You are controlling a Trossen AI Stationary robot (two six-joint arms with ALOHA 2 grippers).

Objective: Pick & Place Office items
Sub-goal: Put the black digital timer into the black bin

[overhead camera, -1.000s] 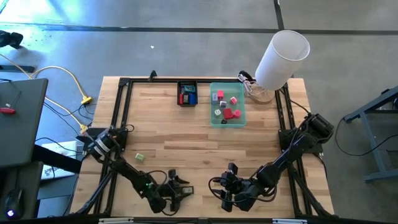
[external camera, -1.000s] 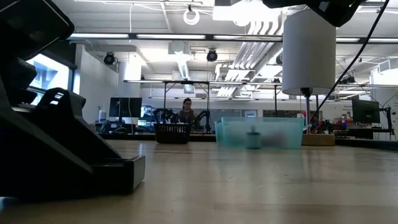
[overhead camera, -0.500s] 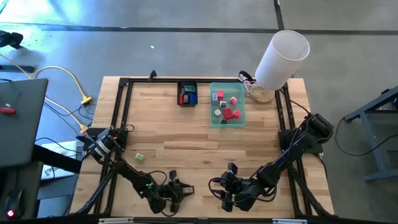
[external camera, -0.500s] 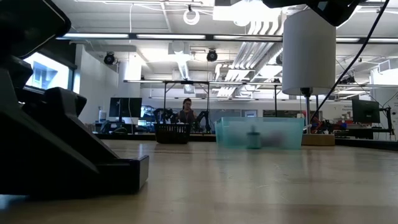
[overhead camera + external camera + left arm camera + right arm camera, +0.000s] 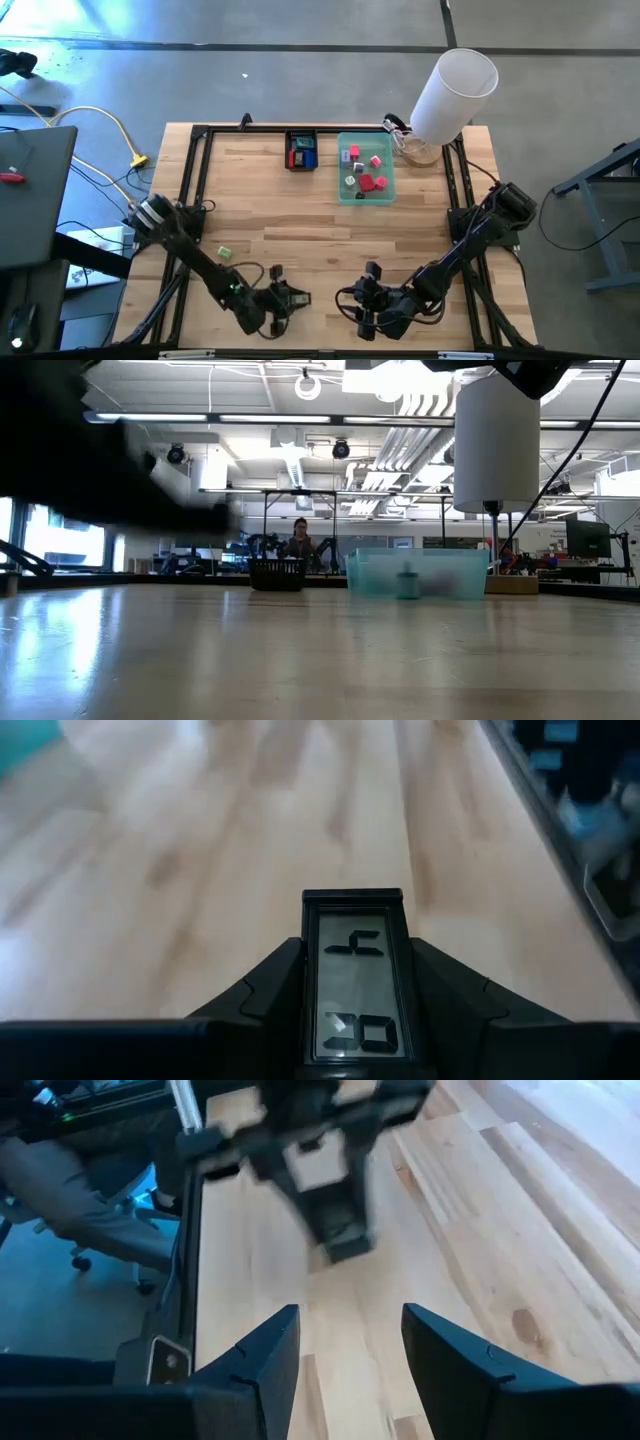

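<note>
My left gripper (image 5: 288, 298) is above the table's near edge, left of the middle, shut on a small black piece with a grey display (image 5: 355, 980). The right wrist view shows that gripper and piece (image 5: 335, 1210) blurred. My right gripper (image 5: 364, 306) lies open at the near edge, right of the middle, touching nothing. One green piece (image 5: 225, 253) lies on the wood near the left arm. Red, pink and grey pieces lie in the teal tray (image 5: 388, 190). Red and blue ones lie in the black tray (image 5: 301, 135). My left gripper pinches the black display piece between its two fingers (image 5: 262, 988), one on each long side (image 5: 308, 970). The piece lies along the fingers and sticks out ahead of them, display facing the wrist camera. The low view shows bare table under the blurred gripper (image 5: 130, 490), so the piece is lifted clear.
A white cylinder (image 5: 453, 92) stands at the far right corner, beside the teal tray. A black frame (image 5: 200, 170) runs along the table's left, far and right edges. Bare wood lies between the trays and both grippers. A person (image 5: 300, 541) sits in the room beyond.
My left gripper, which rested on the table by the near edge, has risen with the black display piece still between its fingers, lifting it clear. It has also shifted slightly toward the far edge. The right arm has kept still.
</note>
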